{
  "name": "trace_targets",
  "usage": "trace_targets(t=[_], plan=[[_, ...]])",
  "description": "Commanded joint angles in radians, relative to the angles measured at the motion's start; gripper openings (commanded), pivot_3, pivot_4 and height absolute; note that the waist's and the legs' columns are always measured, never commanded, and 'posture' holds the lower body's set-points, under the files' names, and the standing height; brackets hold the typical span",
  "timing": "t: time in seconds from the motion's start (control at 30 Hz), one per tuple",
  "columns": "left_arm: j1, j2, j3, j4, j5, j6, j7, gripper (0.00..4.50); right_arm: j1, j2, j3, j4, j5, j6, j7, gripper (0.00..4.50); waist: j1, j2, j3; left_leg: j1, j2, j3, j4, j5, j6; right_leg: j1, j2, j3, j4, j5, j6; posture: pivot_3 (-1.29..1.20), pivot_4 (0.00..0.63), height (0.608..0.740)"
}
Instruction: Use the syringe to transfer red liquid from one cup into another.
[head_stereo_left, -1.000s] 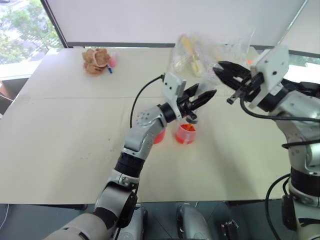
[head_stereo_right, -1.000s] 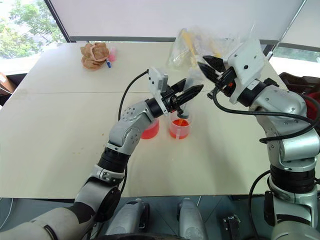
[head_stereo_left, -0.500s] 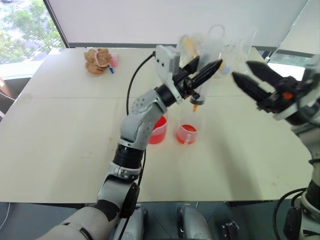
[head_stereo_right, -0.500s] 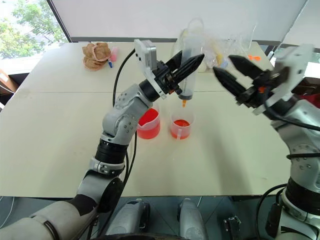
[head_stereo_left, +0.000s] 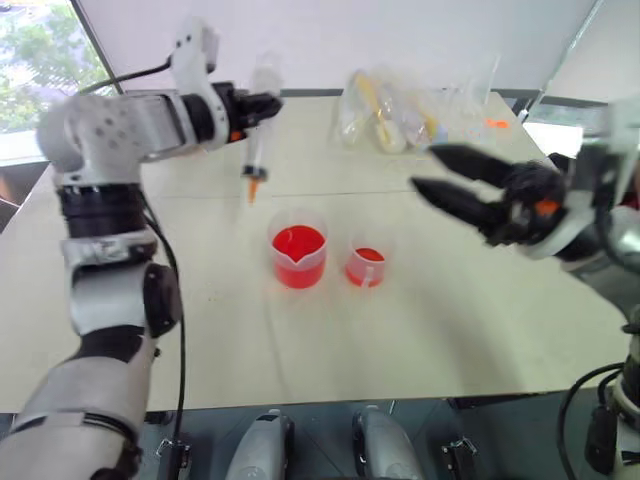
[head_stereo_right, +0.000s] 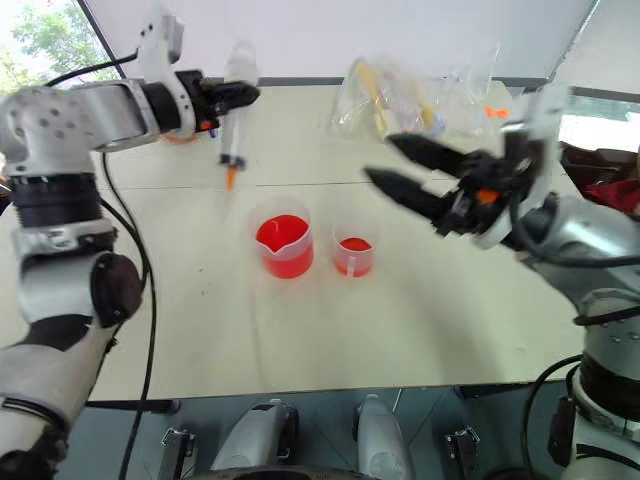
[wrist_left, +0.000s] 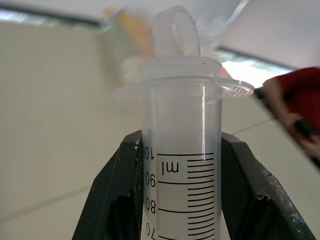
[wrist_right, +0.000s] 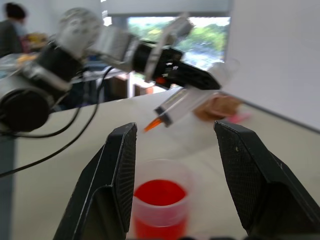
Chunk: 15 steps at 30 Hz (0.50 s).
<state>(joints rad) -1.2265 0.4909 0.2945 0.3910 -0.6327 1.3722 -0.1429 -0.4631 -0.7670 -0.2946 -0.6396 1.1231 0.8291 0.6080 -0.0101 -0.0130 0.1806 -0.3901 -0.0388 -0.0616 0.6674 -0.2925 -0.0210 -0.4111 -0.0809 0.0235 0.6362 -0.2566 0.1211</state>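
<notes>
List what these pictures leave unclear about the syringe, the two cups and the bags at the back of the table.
- Syringe: whether it holds liquid; head views blur it, and the left tool and the bottom edge of the left wrist view hide the lower barrel.
- Small cup: its fill level, too small in the head views.
- Big cup: its base, cut off by the right wrist view's edge.
- Plastic bags: their contents, blurred.

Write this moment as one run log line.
left gripper: shut on syringe, tip down, clear of cups | right gripper: open, holds nothing
</notes>
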Motion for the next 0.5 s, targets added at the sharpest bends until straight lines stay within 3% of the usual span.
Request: trace_targets(t=[0.03,0.23,0.5], plan=[[0.061,-0.005,0.020,-0.012,0.022,0.076,0.014,1.41,-0.001,-0.023,0.044,-0.026,0.019,-0.001,0.054,2.53,0.003,-0.001,0.000,-0.001,0.000,0.000,0.000,0.000,0.000,0.000,-0.001,0.000,0.000,0.000,0.000,0.00,0.150,0.740],[0.223,-0.011,-0.059,-0.061,0.075,0.113,-0.003,1.41,0.009,-0.050,0.139,-0.017,-0.046,-0.019,0.140,2.53,0.000,-0.001,0.001,-0.002,0.000,0.000,0.000,0.003,-0.005,-0.002,-0.001,0.000,-0.001,0.000,0.000,0.00,0.150,0.740],[0.285,-0.040,-0.104,-0.081,0.140,0.094,-0.010,1.41,0.011,-0.041,0.161,-0.019,-0.058,-0.025,0.147,2.53,0.003,-0.002,0.001,-0.003,0.000,0.000,0.000,0.004,-0.008,-0.003,-0.002,0.001,0.000,0.000,0.000,0.00,0.150,0.740]])
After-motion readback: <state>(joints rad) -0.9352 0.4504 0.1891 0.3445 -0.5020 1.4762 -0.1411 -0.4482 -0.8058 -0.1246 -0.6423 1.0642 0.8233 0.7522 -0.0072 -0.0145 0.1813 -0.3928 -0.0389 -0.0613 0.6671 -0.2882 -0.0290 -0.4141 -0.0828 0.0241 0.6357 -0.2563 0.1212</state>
